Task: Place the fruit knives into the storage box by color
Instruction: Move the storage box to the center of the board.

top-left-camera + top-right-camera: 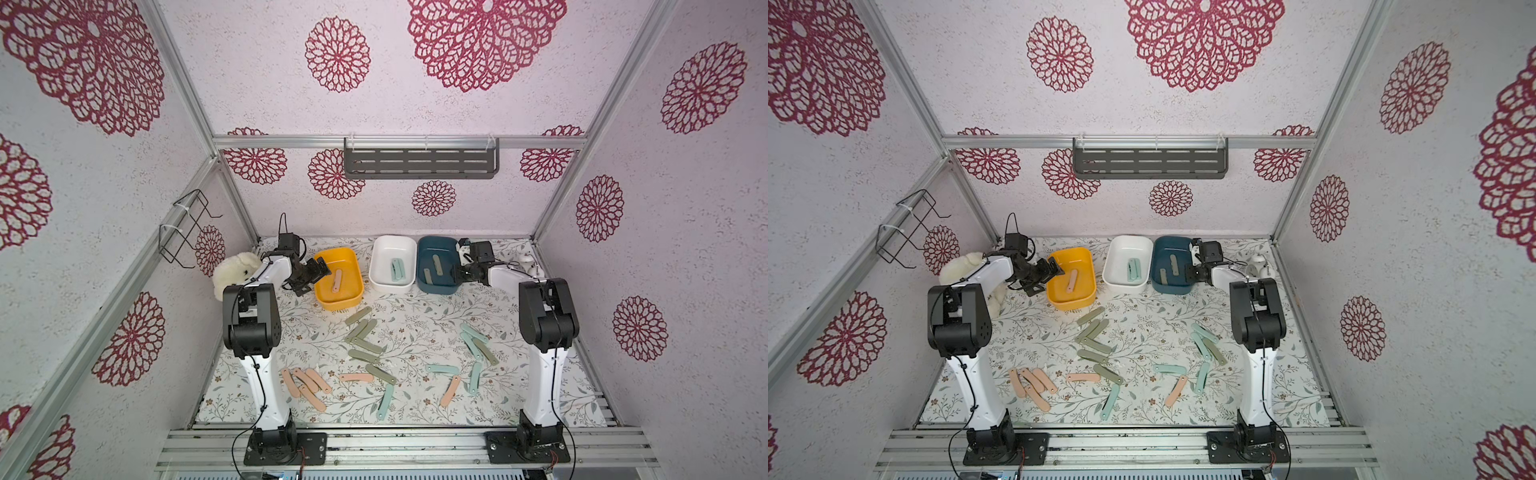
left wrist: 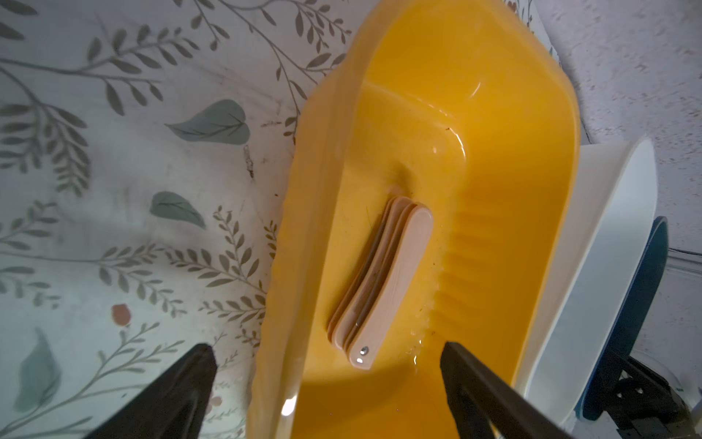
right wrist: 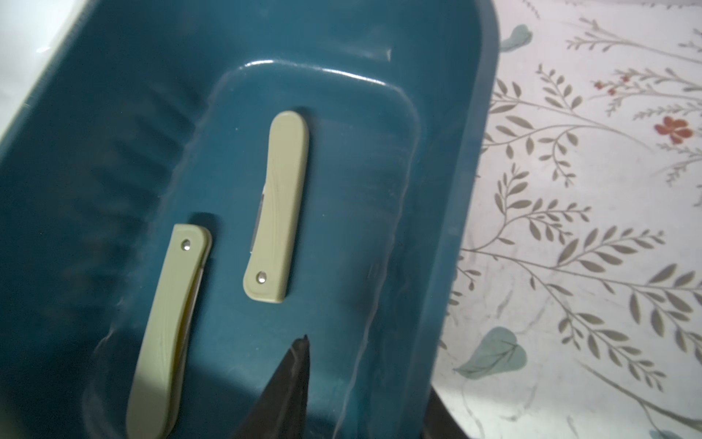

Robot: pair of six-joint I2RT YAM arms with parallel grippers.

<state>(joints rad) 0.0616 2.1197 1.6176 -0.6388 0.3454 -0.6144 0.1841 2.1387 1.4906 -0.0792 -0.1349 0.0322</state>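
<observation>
Top view: my left gripper (image 1: 318, 272) hangs over the yellow box (image 1: 332, 306) and my right gripper (image 1: 461, 273) sits at the blue box (image 1: 436, 289). Loose fruit knives (image 1: 365, 347) lie on the mat (image 1: 415, 328).
Left wrist: my jaws are wide and empty above the pink knives (image 2: 383, 285) in the yellow box.
Right wrist: two sage knives (image 3: 281, 205) lie in the blue box. My jaws are partly open.

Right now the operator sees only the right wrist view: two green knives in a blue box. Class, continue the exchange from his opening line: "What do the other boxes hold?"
Observer: The white box holds teal knives.
Operator: And the yellow box?
Observer: Two pink knives lie in it.
Operator: What is left to sort?
Observer: Green ones, pink ones and teal ones lie loose on the table.
</observation>
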